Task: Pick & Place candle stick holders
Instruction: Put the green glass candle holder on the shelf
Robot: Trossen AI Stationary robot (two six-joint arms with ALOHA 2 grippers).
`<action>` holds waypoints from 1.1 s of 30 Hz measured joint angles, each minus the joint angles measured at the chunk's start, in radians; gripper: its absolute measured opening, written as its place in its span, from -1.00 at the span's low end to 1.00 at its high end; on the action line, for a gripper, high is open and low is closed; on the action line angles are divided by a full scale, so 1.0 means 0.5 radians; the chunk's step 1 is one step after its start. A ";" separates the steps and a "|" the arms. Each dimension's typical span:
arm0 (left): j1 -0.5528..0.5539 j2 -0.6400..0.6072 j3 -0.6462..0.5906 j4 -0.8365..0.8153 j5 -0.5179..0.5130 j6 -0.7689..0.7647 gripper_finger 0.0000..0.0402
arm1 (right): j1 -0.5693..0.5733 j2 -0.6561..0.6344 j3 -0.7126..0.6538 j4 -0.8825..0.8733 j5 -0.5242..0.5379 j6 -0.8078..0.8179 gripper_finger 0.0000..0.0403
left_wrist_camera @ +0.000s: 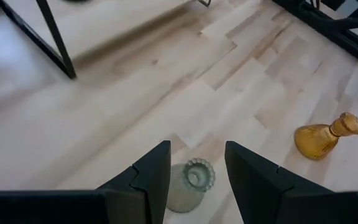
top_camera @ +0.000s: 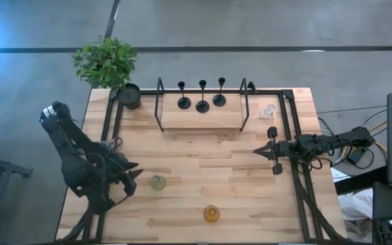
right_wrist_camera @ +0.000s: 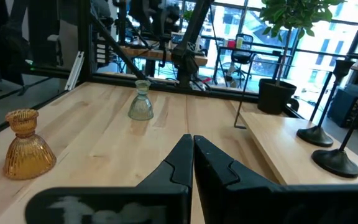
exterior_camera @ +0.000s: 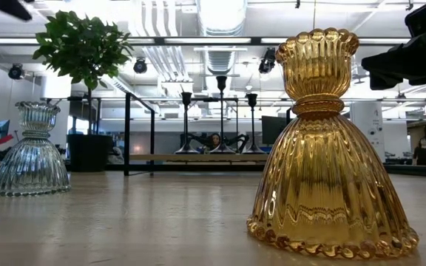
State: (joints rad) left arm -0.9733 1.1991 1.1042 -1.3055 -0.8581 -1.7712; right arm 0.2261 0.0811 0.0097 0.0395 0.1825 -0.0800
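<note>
A grey-green glass holder stands upright on the table's near left; it also shows in the left wrist view. An amber glass holder stands upright nearer the front edge. A clear glass holder sits at the far right. Three black stemmed holders stand on a raised wooden shelf at the back. My left gripper is open, just left of the grey-green holder, and its fingers are still well above the table, not around the holder. My right gripper is shut and empty over the table's right side.
A round black pot with a green plant stands at the far left corner. The shelf's black metal frame rises at its ends. Black rails run along the table's sides. Bare wood lies between the arms.
</note>
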 joint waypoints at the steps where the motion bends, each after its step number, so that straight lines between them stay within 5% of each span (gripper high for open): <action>1: 0.000 0.001 -0.050 0.070 0.011 -0.007 -0.22 | 0.000 0.000 0.000 0.000 0.000 -0.004 -0.96; 14: 0.000 0.003 -0.635 0.927 0.459 0.258 -0.21 | 0.000 0.000 0.000 0.000 0.000 -0.003 -0.96; 21: 0.005 0.003 -0.908 1.270 0.940 0.238 -0.19 | 0.000 0.000 0.000 0.000 0.000 0.000 -0.96; 25: 0.006 0.003 -0.955 1.355 0.913 0.238 -0.10 | 0.001 0.000 0.000 0.000 0.000 0.001 -0.96; 33: 0.007 0.002 -0.976 1.356 0.472 0.358 0.18 | 0.001 0.000 0.000 0.000 0.000 0.000 -0.96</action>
State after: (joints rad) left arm -0.9699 1.2003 0.6163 -0.6275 -0.6220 -1.5922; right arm 0.2263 0.0811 0.0097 0.0395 0.1825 -0.0798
